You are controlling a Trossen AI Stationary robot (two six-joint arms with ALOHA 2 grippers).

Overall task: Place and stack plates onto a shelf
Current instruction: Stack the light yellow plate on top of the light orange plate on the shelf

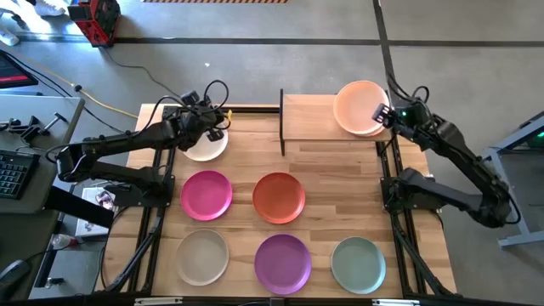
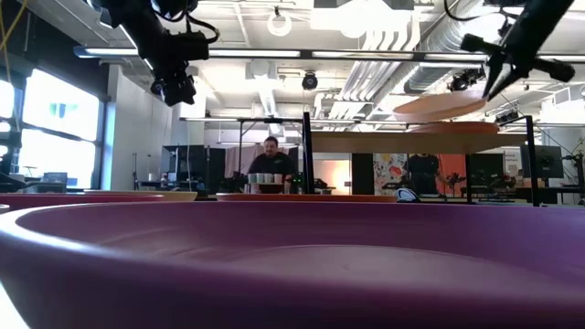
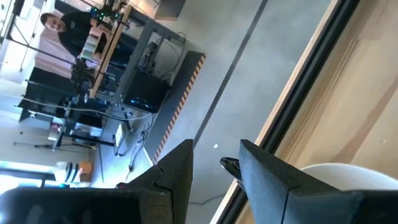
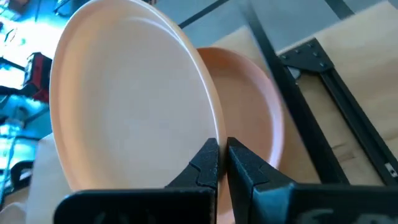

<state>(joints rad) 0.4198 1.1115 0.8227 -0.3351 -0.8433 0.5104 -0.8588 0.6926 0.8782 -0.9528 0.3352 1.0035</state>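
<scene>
My right gripper [image 1: 384, 115] is shut on a peach plate [image 1: 359, 105] over the right end of the light-wood shelf [image 1: 319, 119]. A salmon plate [image 4: 255, 106] lies flat on the shelf below it. My left gripper [image 1: 217, 129] hangs open above the far rim of the cream plate [image 1: 204, 146], touching nothing. That plate lies flat at the table's far left. Magenta [image 1: 206, 194], orange [image 1: 279, 197], beige [image 1: 202, 257], purple [image 1: 283, 262] and pale grey-green [image 1: 358, 263] plates lie flat on the tabletop. My right gripper pinches the peach plate's rim [image 4: 214, 134] between its two fingers, on the side toward the table's right edge. The fingers slant down from the right. The plate is tilted, its held edge [image 2: 480, 91] highest, and it shows clear above the salmon plate [image 2: 452, 128].
A thin black post [image 1: 281, 123] stands at the shelf's left end. The left half of the shelf board is bare. A person [image 2: 271, 157] sits in the room beyond the far edge. Black frame rails run along both table sides.
</scene>
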